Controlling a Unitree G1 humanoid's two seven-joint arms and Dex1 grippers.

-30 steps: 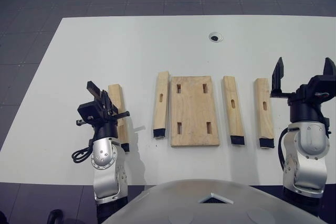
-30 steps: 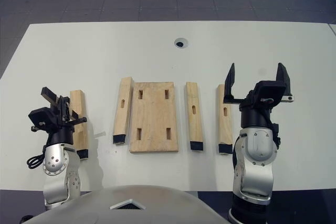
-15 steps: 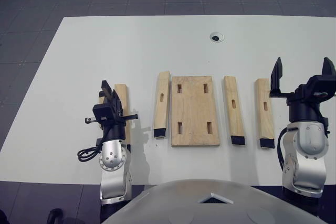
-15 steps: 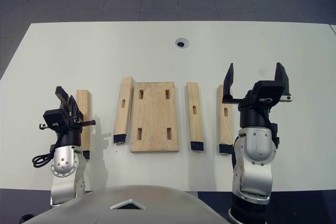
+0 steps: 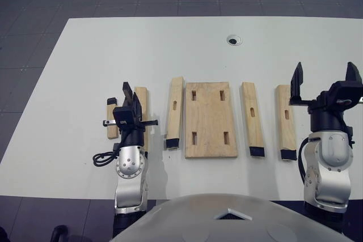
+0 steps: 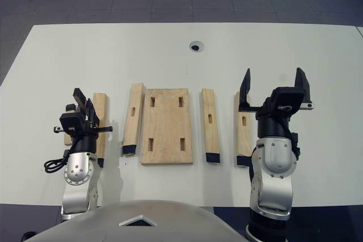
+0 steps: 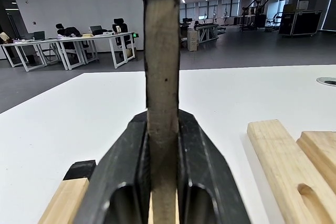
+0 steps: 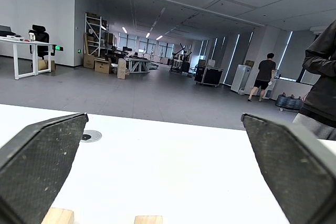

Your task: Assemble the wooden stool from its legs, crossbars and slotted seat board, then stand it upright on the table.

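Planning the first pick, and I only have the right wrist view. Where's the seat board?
Observer: The seat board lies flat on the table, to the robot's left of your open right gripper.
Operator: Anything between us?
Observer: Yes. An inner leg lies beside the board, and an outer leg lies next to your gripper.
Operator: And the other arm?
Observer: The left gripper is shut, above the far-left leg.
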